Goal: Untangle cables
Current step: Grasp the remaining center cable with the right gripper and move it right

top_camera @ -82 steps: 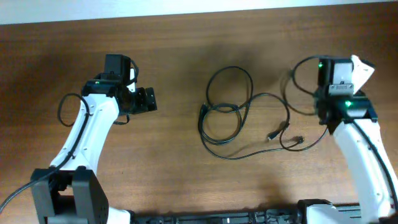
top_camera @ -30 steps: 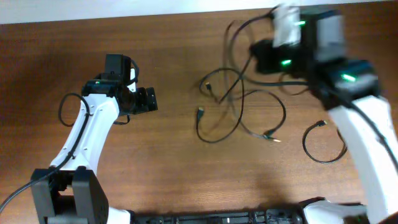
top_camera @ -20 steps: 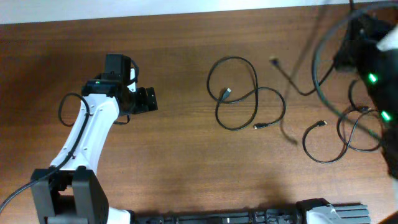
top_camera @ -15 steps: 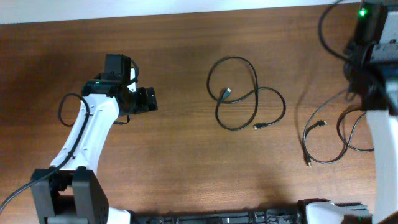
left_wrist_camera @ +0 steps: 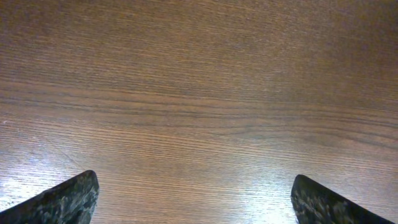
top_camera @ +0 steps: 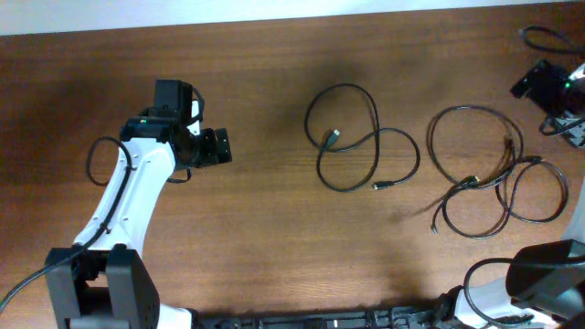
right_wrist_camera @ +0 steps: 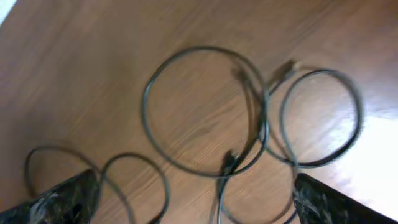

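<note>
One of the cables (top_camera: 332, 139) lies mid-table in a loose figure-eight with its plugs free. Further black cables (top_camera: 471, 181) lie in overlapping loops at the right. My right gripper (top_camera: 541, 85) hangs open at the far right edge, above and apart from those loops. Its wrist view looks down on a big cable ring (right_wrist_camera: 145, 102), a smaller ring (right_wrist_camera: 359, 112) crossing it, and a separate curl (right_wrist_camera: 124, 158); the right gripper (right_wrist_camera: 196, 208) holds nothing. My left gripper (top_camera: 218, 146) is open at the left, well away from the cables, and the left gripper (left_wrist_camera: 196, 202) sees only bare wood.
The wooden table's far edge (top_camera: 274, 20) runs along the top. The right arm's own thick wire (top_camera: 547, 37) loops at the top right corner. The left arm's wire (top_camera: 91, 161) curls beside its white link. Both arm bases stand at the front edge.
My right gripper opened and let go of the cable, which dropped into loops at the right. The right arm swung to the far right edge. The left arm has not moved.
</note>
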`<state>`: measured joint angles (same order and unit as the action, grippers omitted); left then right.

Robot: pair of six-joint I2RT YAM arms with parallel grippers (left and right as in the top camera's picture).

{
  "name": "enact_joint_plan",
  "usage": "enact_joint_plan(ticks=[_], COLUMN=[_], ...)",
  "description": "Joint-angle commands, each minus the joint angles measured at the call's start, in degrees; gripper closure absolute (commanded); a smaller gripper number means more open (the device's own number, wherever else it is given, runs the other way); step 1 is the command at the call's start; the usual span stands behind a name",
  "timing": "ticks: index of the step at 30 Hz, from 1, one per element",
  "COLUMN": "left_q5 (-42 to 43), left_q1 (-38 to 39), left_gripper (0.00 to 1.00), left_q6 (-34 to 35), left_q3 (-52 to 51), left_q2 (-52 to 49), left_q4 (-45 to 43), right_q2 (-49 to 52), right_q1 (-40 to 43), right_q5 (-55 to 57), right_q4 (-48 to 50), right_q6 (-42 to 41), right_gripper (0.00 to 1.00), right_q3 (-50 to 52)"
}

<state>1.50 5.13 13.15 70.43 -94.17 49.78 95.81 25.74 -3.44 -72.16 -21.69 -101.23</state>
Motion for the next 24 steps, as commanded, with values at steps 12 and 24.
enact_joint_plan(ticks=[12, 24], left_q5=[0.7, 0.7], left_q1=[-0.1, -0.1], left_gripper=[0.01, 0.01], left_q6=[0.5, 0.5], left_q3=[0.1, 0.1], left_q2=[0.4, 0.4], left_q4=[0.0, 0.0], right_q2=[13.0, 30.4], right_q1=[-33.1, -35.2], right_q5=[-3.4, 1.6], right_q4=[13.5, 46.1], right_q6=[12.1, 32.5], right_gripper=[0.01, 0.15], right_q3=[11.5, 12.3])
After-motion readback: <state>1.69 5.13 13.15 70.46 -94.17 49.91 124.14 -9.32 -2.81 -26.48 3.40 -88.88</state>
